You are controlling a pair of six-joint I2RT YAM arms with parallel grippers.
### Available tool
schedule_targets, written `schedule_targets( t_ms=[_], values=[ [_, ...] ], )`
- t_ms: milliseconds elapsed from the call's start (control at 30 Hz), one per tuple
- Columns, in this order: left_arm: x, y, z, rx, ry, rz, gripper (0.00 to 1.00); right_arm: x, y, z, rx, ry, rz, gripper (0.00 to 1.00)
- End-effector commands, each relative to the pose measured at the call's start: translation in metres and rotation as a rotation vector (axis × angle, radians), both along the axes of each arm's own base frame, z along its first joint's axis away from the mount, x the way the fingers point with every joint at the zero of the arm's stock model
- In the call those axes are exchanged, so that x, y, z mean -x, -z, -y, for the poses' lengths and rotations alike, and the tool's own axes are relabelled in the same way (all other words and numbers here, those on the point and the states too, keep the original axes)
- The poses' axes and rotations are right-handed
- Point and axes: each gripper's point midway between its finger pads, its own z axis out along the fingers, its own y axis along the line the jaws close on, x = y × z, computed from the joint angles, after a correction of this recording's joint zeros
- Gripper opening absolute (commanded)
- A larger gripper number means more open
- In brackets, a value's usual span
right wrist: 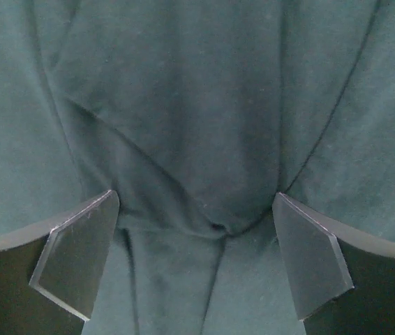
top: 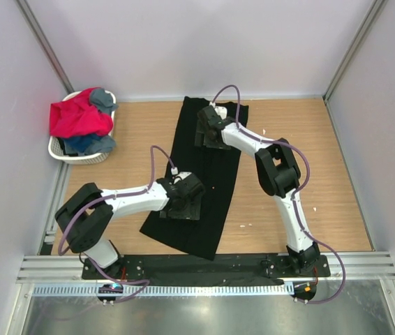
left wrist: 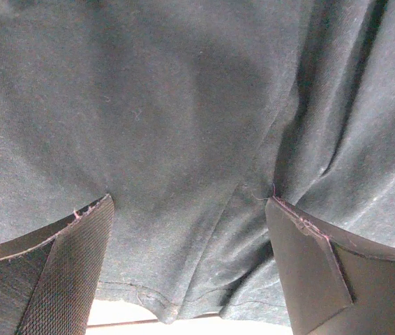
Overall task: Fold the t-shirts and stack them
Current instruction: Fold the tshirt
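Observation:
A large black t-shirt (top: 208, 174) lies folded into a long strip down the middle of the wooden table. My left gripper (top: 183, 202) is open and presses down on its near left part; in the left wrist view the black cloth (left wrist: 183, 125) fills the space between the fingers (left wrist: 79, 258), with a hem edge at the bottom. My right gripper (top: 208, 129) is open over the shirt's far end; the right wrist view shows wrinkled dark cloth (right wrist: 197, 139) between the fingers (right wrist: 79, 251). Red-pink (top: 77, 117), grey and blue tees lie in the basket.
A white plastic laundry basket (top: 79, 155) stands at the far left of the table by the left wall. Bare wood (top: 302, 160) shows to the right of the shirt. White walls enclose the table on three sides.

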Motion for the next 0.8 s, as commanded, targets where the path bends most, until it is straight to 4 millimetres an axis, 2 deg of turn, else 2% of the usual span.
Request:
schedule_targets(
  t_ms=[0,100,133,167,200,233,267,300,333,400,500,600,700,733,767],
  values=[
    [0.027,0.013,0.023,0.128,-0.088,-0.123,0.90,-0.010,-0.012,-0.001,-0.004,0.031,0.044,0.98],
    [0.036,0.003,0.035,0.185,-0.153,-0.151,0.90,-0.017,-0.005,-0.004,0.010,0.020,0.043,0.98],
    [0.037,-0.007,0.046,0.224,-0.149,-0.154,0.90,-0.019,-0.003,-0.005,0.017,0.011,0.038,0.99],
    [0.038,-0.010,0.050,0.233,-0.156,-0.156,0.90,-0.027,-0.012,-0.011,0.001,0.006,0.058,0.99],
    [0.048,-0.015,0.056,0.239,-0.137,-0.186,0.90,-0.029,-0.001,-0.012,0.014,0.005,0.041,0.99],
    [0.049,-0.019,0.061,0.236,-0.136,-0.190,0.90,-0.030,0.000,-0.012,0.022,0.001,0.032,0.99],
    [0.052,-0.021,0.063,0.234,-0.146,-0.202,0.90,-0.039,-0.010,-0.018,0.005,-0.002,0.058,0.99],
    [0.058,-0.020,0.062,0.212,-0.145,-0.218,0.90,-0.041,-0.003,-0.019,0.013,-0.006,0.050,0.99],
    [0.058,-0.020,0.064,0.200,-0.155,-0.224,0.90,-0.046,-0.009,-0.022,0.006,-0.010,0.067,0.99],
    [0.064,-0.016,0.057,0.149,-0.177,-0.240,0.90,-0.050,-0.003,-0.024,0.008,-0.019,0.067,1.00],
    [0.062,-0.012,0.048,0.090,-0.186,-0.229,0.90,-0.054,-0.008,-0.032,-0.013,-0.052,0.075,1.00],
    [0.049,-0.026,0.052,0.071,-0.129,-0.176,0.90,-0.055,-0.021,-0.043,-0.054,-0.107,0.084,1.00],
    [0.033,-0.046,0.061,0.063,-0.073,-0.110,0.90,-0.056,-0.061,-0.050,-0.096,-0.152,0.136,1.00],
    [0.028,-0.053,0.062,0.052,-0.037,-0.088,0.90,-0.056,-0.093,-0.054,-0.131,-0.172,0.180,1.00],
    [0.025,-0.058,0.063,0.046,-0.023,-0.075,0.90,-0.055,-0.111,-0.057,-0.150,-0.187,0.203,1.00]
  ],
)
